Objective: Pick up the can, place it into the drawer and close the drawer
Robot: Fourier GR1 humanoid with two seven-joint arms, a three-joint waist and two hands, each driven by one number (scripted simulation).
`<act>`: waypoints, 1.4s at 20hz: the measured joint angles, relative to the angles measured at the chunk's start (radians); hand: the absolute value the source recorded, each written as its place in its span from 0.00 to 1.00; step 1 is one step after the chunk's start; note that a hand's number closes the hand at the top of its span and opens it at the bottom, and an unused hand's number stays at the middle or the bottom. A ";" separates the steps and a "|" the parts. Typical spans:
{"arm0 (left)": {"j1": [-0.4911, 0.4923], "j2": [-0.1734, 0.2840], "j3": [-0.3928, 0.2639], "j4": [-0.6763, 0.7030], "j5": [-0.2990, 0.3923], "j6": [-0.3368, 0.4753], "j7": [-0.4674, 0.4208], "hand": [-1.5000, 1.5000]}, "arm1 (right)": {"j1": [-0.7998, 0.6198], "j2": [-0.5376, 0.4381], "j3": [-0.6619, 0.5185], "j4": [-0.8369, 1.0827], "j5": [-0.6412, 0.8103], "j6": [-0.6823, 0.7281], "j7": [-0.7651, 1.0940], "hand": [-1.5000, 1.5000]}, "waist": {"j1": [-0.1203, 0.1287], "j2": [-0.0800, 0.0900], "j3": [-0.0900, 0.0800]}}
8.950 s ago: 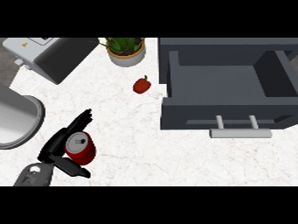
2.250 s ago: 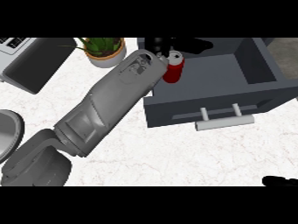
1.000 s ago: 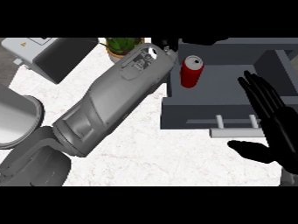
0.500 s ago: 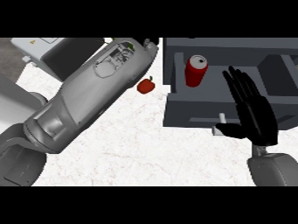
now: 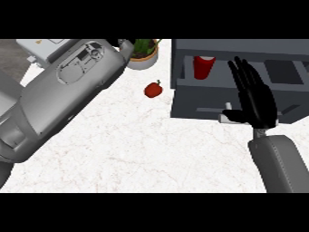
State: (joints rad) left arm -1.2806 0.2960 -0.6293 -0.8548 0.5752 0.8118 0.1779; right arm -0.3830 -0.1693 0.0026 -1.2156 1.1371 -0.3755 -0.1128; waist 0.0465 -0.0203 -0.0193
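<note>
Can [image 5: 204,67]: stands upright inside the open drawer [image 5: 297,97], at its left side.
Right robot hand [image 5: 256,96]: fingers straight, holds nothing, over the drawer front by the handle.
Left robot hand: hidden behind its forearm, cannot tell.
Bench [image 5: 150,149]: small red fruit [image 5: 154,89] left of drawer.

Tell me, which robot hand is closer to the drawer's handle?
The right robot hand: its flat palm lies over the drawer handle. The left forearm crosses the counter far to the handle's left, its hand hidden.
</note>
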 measured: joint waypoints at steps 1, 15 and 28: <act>0.013 0.011 -0.002 -0.019 -0.003 -0.002 0.007 0.00 | -0.017 0.000 -0.007 0.032 0.013 -0.023 0.000 0.00 | 0.003 -0.001 -0.001; 0.164 0.151 0.003 -0.242 -0.031 -0.035 0.092 0.00 | -0.308 0.003 -0.130 0.464 0.076 -0.288 0.002 0.00 | 0.016 0.011 0.006; 0.344 0.214 0.004 -0.429 -0.078 -0.026 0.099 0.00 | -0.611 -0.024 -0.205 0.838 0.100 -0.350 0.027 0.00 | 0.031 0.038 0.019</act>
State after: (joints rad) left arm -0.9363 0.5104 -0.6255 -1.2838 0.4969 0.7853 0.2765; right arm -0.9936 -0.1936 -0.2023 -0.3776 1.2372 -0.7254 -0.0856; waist 0.0777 0.0173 -0.0006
